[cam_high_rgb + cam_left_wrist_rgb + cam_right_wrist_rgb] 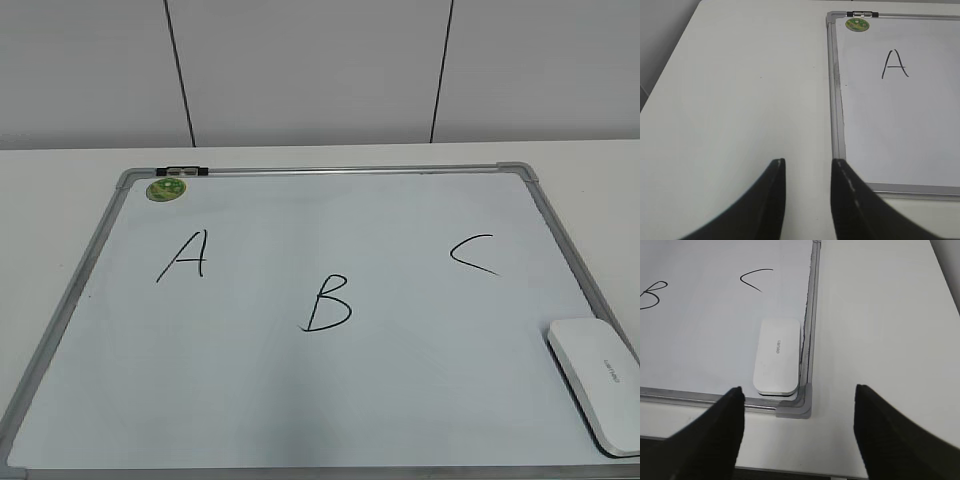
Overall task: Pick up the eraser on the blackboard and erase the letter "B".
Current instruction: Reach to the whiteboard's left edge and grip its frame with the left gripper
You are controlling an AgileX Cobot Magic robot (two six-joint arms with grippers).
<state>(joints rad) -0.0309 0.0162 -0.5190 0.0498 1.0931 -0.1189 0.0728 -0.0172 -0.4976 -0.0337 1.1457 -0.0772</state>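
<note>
bright, even light; perhaps slightly soft.

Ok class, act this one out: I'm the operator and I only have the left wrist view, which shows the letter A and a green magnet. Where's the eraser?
Observer: The eraser lies flat in the near right corner of the whiteboard, against the right frame.
Operator: And the letter "B"?
Observer: The letter "B" is mid-board and fully drawn. It sits nearer the front edge than A and C.
Operator: Is any arm close to the eraser?
Observer: The right gripper is open just off that corner, holding nothing.
</note>
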